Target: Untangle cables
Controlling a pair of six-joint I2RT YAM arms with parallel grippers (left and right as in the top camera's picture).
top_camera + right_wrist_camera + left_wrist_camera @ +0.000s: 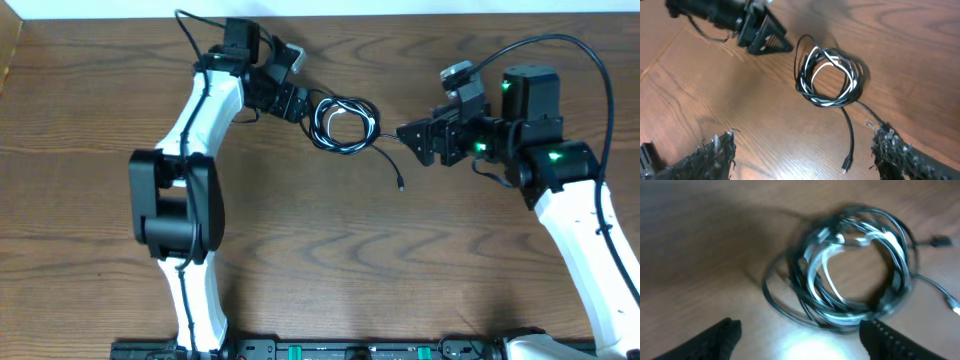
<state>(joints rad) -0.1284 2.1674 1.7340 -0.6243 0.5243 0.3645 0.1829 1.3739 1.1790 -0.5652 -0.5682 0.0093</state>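
Observation:
The cables lie as one tangled coil of black and white cords on the wooden table, between my two grippers. One loose black tail runs from the coil to a plug. My left gripper is open and empty just left of the coil. My right gripper is open and empty just right of it. In the left wrist view the blurred coil lies ahead of the open fingers. In the right wrist view the coil and the tail's plug lie ahead of the open fingers.
The table is brown wood. Its far edge runs along the top of the overhead view. The left arm's white links stand at the left and the right arm's at the right. The left gripper shows in the right wrist view.

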